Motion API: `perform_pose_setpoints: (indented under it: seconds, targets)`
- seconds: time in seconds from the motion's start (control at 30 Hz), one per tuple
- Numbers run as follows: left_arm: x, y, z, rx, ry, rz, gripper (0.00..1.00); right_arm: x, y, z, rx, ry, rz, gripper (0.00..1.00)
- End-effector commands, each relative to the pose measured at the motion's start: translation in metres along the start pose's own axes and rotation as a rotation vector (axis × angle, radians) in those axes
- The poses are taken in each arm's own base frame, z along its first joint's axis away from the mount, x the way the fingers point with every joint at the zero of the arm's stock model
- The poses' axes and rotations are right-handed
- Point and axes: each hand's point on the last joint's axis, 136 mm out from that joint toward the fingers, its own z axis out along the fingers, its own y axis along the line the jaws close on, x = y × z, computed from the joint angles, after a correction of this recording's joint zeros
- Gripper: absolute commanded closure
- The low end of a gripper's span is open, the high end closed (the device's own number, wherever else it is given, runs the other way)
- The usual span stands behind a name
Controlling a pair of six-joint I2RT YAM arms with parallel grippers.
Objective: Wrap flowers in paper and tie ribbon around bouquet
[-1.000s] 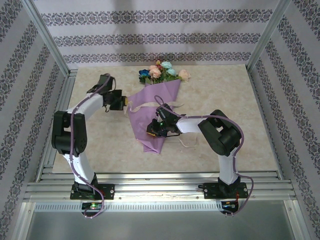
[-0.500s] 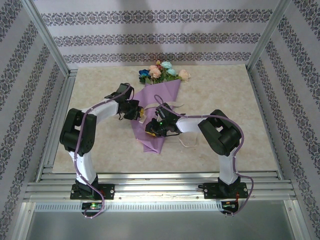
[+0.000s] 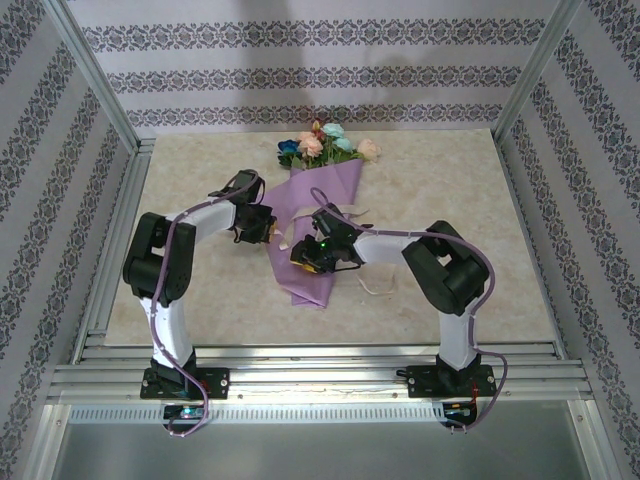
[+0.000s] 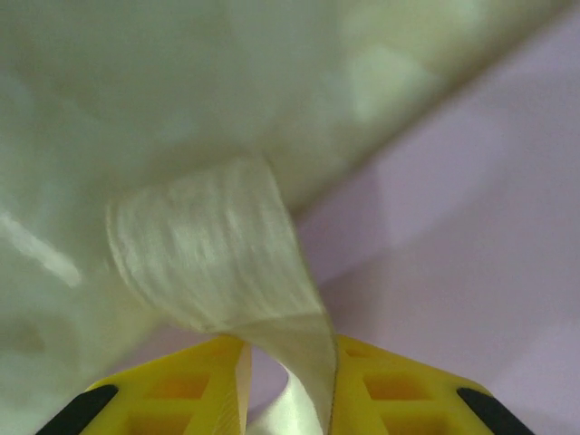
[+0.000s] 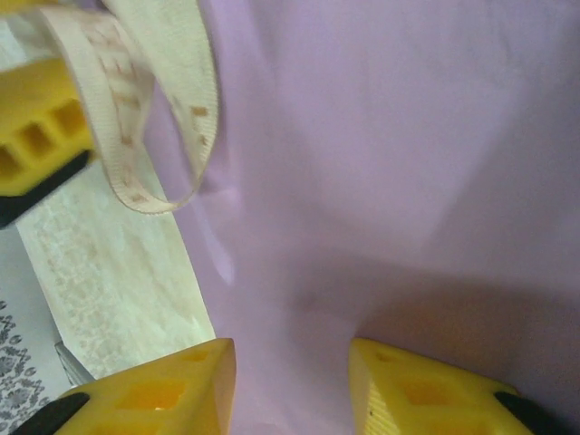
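Observation:
The bouquet [image 3: 325, 200] lies on the table, a lilac paper [image 5: 381, 163] cone with the flowers [image 3: 325, 145] at its far, wide end. The cream ribbon [image 4: 208, 245] crosses the cone's middle, and a loose end [image 3: 372, 288] trails on the table to the right. My left gripper [image 3: 272, 232] is at the cone's left edge. In the left wrist view its jaws [image 4: 290, 362] stand slightly apart, open, with the ribbon running loosely between them. My right gripper [image 3: 303, 258] hovers over the cone's narrow half. It is open [image 5: 292, 358] over the lilac paper, nothing gripped.
The marble-patterned table top [image 3: 460, 220] has free room right and left of the bouquet. Aluminium frame posts [image 3: 95, 75] and patterned walls close in the sides and back. Metal rails [image 3: 320, 355] run along the near edge by the arm bases.
My left arm swung right and nearer, to the cone's left edge, carrying the ribbon. Both grippers' jaws have parted. The right arm has hardly moved.

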Motion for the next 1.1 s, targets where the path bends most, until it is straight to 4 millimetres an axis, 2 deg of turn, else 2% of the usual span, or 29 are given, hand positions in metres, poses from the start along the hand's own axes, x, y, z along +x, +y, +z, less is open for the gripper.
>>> perform_pose_setpoints:
  seconds: [0.0,0.13,0.23,0.43,0.57,0.63,0.77,0.9,1.03,1.07]
  targets:
    - [-0.012,0.021,0.015,-0.065,-0.024,-0.016,0.73,-0.026,0.005,-0.034,0.048,-0.103,0.071,0.59]
    - [-0.013,0.021,0.014,-0.067,-0.03,-0.016,0.74,-0.062,0.002,-0.058,0.078,-0.21,0.202,0.56]
    - [-0.013,0.023,0.014,-0.076,-0.029,-0.012,0.74,-0.086,-0.004,-0.066,0.116,-0.269,0.297,0.54]
    - [-0.013,0.028,0.014,-0.077,-0.027,-0.025,0.75,-0.121,-0.008,-0.054,0.074,-0.308,0.462,0.54]
    - [-0.012,0.027,0.015,-0.073,-0.022,-0.026,0.75,-0.137,-0.004,-0.045,0.051,-0.323,0.495,0.54]
    - [-0.012,0.027,0.014,-0.07,-0.021,-0.029,0.76,-0.142,-0.008,-0.041,0.067,-0.325,0.521,0.56]
    - [-0.012,0.027,0.013,-0.073,-0.021,-0.026,0.76,-0.158,-0.013,-0.041,0.072,-0.367,0.55,0.62]
    - [-0.012,0.029,0.014,-0.082,-0.022,-0.027,0.76,-0.176,-0.015,-0.046,0.071,-0.405,0.556,0.81]
    - [-0.013,0.031,0.014,-0.089,-0.025,-0.027,0.76,-0.193,-0.012,-0.061,0.059,-0.441,0.546,1.0]
    - [-0.013,0.031,0.014,-0.089,-0.026,-0.028,0.76,-0.196,-0.012,-0.065,0.061,-0.451,0.54,1.0]
